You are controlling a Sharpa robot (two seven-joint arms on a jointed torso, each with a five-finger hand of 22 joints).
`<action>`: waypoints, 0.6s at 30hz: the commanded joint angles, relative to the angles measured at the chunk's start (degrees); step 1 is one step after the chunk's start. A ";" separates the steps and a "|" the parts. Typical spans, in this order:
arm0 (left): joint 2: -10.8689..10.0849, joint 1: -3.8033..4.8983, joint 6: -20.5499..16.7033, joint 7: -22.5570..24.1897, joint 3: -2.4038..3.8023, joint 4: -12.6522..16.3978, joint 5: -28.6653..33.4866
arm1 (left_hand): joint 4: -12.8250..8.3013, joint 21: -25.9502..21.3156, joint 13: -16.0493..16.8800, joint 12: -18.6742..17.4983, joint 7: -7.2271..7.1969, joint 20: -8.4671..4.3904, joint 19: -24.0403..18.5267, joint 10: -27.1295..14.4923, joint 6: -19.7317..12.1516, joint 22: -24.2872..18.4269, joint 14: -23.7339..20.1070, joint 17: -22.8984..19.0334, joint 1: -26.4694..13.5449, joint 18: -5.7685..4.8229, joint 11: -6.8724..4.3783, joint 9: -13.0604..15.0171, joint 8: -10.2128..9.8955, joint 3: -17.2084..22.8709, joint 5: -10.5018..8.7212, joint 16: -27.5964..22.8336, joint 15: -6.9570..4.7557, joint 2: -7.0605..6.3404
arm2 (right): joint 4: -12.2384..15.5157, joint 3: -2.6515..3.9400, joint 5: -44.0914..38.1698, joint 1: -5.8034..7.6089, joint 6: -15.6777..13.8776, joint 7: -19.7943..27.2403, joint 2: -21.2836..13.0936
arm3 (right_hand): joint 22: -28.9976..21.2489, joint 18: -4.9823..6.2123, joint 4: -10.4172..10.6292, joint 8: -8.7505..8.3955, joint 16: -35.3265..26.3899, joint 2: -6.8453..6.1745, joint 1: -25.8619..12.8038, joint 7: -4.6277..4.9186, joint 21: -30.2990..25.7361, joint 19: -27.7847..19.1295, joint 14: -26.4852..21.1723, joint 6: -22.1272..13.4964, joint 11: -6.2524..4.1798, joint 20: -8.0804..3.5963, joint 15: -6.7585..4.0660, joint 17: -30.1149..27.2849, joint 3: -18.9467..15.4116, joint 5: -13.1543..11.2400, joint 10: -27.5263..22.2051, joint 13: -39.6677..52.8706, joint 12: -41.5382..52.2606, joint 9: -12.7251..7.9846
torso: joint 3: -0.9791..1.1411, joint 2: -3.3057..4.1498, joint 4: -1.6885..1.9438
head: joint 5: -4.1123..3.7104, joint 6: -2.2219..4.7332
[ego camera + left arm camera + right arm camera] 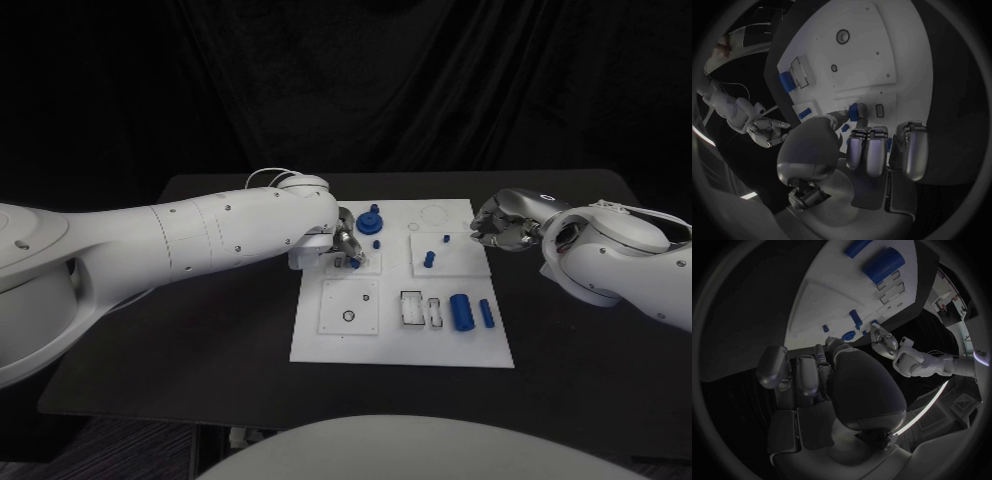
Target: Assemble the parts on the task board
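The task board [325, 335] is a white rectangular plate lying flat at the middle of the black table [216, 350], carrying raised square panels and several blue parts. A large blue cylinder [462, 311] lies on its side near the board's right edge, with a slimmer blue bar [488, 313] just beside it toward that edge and two rectangular slots [414, 307] on its other side. A blue round knob-shaped part [371, 222] stands at the far left of the board, and small blue pegs [428, 259] stand upright in the right-hand panel. Bare table shows on all sides of the board, widest to the left and right. The left hand [343, 243] is over the board's far left panel; in the left wrist view its thumb and a fingertip [842, 116] pinch a small blue part [856, 111] above the board surface, next to a small rectangular slot [879, 110], while the other fingers are held off the board. The right hand [500, 222] sits just off the board's right edge at the far end, fingers curled inward with nothing visible in them.
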 commanded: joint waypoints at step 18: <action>-1.49 -0.60 -1.79 -0.02 -0.22 1.32 0.17 | -2.64 0.21 15.08 -0.03 -0.48 -0.15 2.14 5.97 0.22 12.90 5.95 15.06 0.51 0.86 -0.03 -0.33 -0.43 -0.08 3.89 0.15 -0.08 0.67 | -0.03 0.04 0.07 -0.11 0.62 -0.92 -0.16 | 2.58 1.05 0.03 0.35 -0.44 0.23 -0.16 0.07 -0.51 -0.50 1.22 0.28 0.08 -0.01 0.28 -0.24 0.37 0.31 -0.40 2.73 -0.30 -0.07 | 0.02 -0.06 -0.06 | -0.10 0.00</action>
